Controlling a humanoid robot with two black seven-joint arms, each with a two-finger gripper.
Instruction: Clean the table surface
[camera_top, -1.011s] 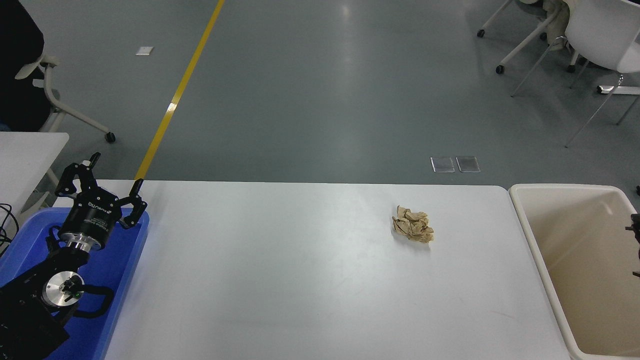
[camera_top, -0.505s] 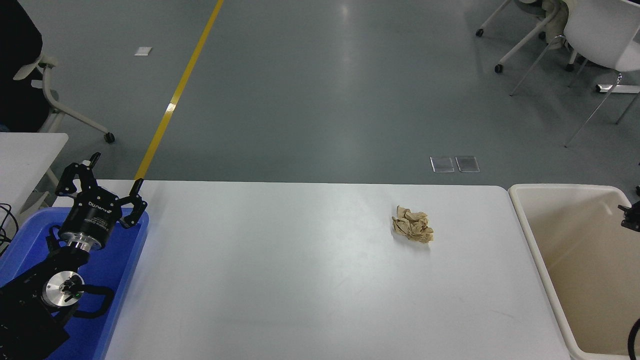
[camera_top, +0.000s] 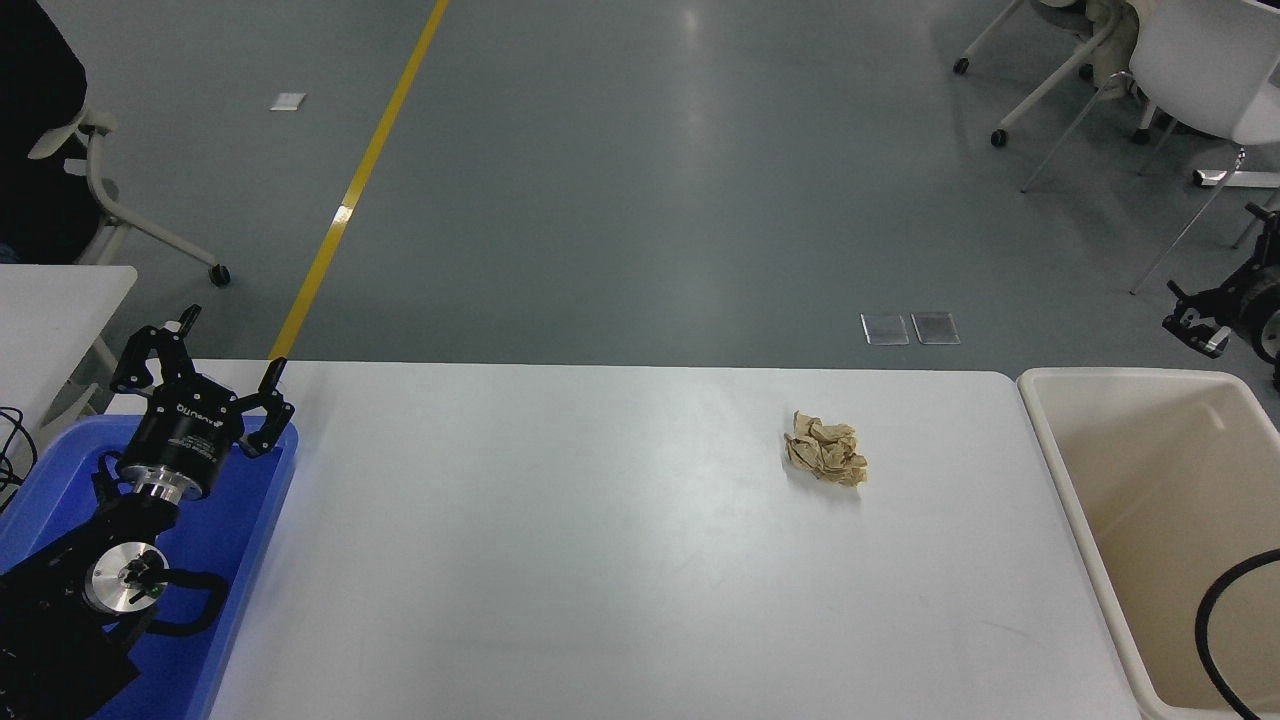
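Observation:
The table surface (camera_top: 600, 520) is a wide white top with rounded corners. On its right half lies a crumpled brown paper ball (camera_top: 826, 448), with nothing touching it. My left gripper (camera_top: 200, 355) stands open and holds nothing at the lower left, above a blue tray (camera_top: 245, 520). At the right edge, my right gripper (camera_top: 1225, 300) shows only in part. It hangs over the floor beyond the far rim of the beige tub (camera_top: 1120, 374), well to the right of the paper ball.
The beige tub stands against the table's right end, and a black cable loop (camera_top: 1215, 620) hangs over its near part. A small white table (camera_top: 60, 300) sits at the left edge. Wheeled chairs (camera_top: 1200, 60) stand at the top right, another chair (camera_top: 100, 190) at the top left.
My right gripper has moved up the picture from over the tub to beyond its far rim, and more of it shows. The cable loop has come into view. The left arm and paper ball stay still.

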